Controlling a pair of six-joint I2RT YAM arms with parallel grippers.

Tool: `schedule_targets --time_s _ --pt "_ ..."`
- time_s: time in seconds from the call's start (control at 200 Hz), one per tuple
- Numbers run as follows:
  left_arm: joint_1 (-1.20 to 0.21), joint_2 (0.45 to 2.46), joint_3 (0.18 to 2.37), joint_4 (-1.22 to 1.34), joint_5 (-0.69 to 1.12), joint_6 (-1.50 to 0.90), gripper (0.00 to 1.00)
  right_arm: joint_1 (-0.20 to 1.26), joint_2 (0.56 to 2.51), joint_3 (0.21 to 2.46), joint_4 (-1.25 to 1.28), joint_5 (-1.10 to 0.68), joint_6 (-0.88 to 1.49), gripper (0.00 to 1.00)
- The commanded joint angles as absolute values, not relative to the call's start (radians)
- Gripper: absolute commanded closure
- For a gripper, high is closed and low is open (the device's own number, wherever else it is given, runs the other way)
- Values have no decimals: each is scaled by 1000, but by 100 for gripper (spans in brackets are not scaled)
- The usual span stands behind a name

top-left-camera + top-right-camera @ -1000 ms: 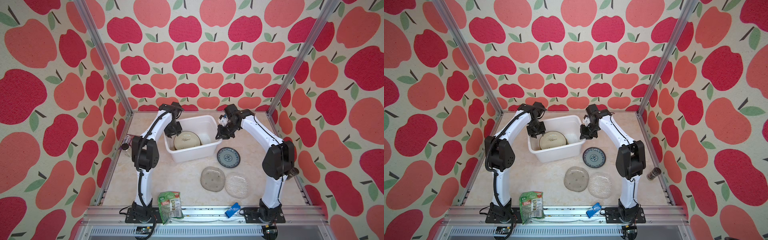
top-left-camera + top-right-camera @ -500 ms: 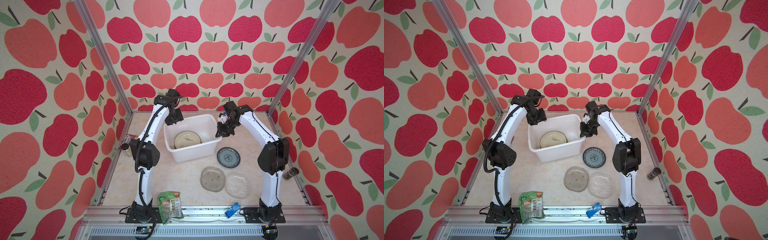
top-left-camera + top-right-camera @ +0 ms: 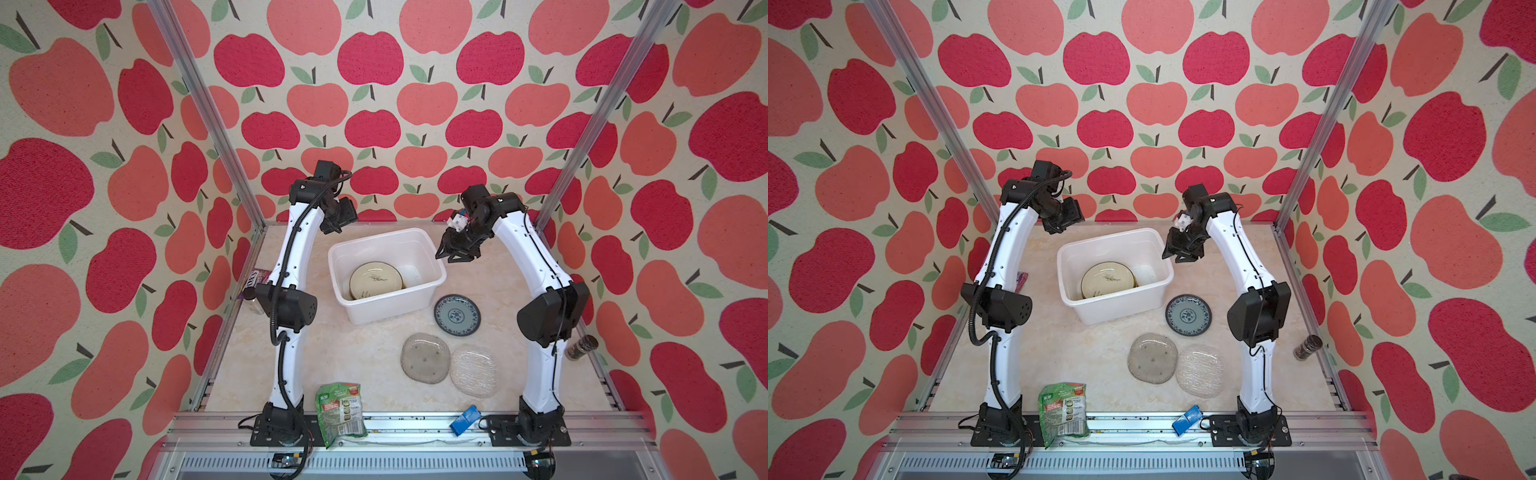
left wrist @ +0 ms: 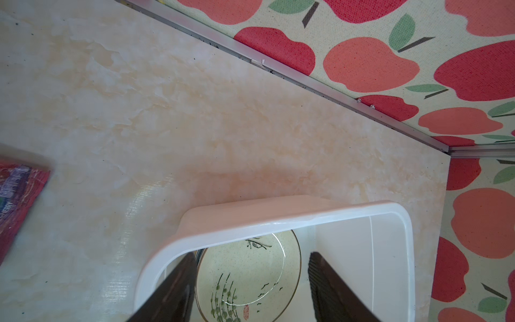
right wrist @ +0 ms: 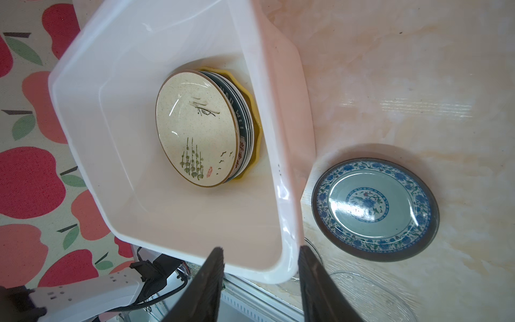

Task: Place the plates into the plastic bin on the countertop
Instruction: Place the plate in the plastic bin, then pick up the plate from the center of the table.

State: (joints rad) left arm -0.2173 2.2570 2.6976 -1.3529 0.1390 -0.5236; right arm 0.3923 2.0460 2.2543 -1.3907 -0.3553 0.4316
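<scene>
Cream plate (image 5: 195, 131) lies uppermost in the plastic bin (image 5: 278, 125)

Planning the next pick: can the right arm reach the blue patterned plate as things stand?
Probably yes: the blue patterned plate lies uncovered beside the plastic bin, and the right gripper hangs open nearby.

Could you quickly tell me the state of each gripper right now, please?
Left gripper: open, holding nothing.
Right gripper: open, holding nothing.

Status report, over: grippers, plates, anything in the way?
Left gripper, right gripper open, empty. Plate stack in plastic bin; blue plate, grey plate, clear plate on countertop. Nothing blocking.
</scene>
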Motion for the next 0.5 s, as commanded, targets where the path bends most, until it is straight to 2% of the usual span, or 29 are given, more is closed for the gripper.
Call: schedule_targets --time_s 0.0,0.125,0.27,0.495 --pt "-190 2158 2672 -1334 146 -469 33 320 1937 2275 -1425 -307 497 48" --pt "-183 2090 2545 -1218 203 -431 33 209 1843 2156 -1367 -266 550 48" --pt "-183 2050 2429 -1122 275 -450 32 107 1744 1948 -1283 -308 586 53" --pt "-182 1980 2248 -904 387 -502 32 67 1593 1445 -1030 -403 670 56"
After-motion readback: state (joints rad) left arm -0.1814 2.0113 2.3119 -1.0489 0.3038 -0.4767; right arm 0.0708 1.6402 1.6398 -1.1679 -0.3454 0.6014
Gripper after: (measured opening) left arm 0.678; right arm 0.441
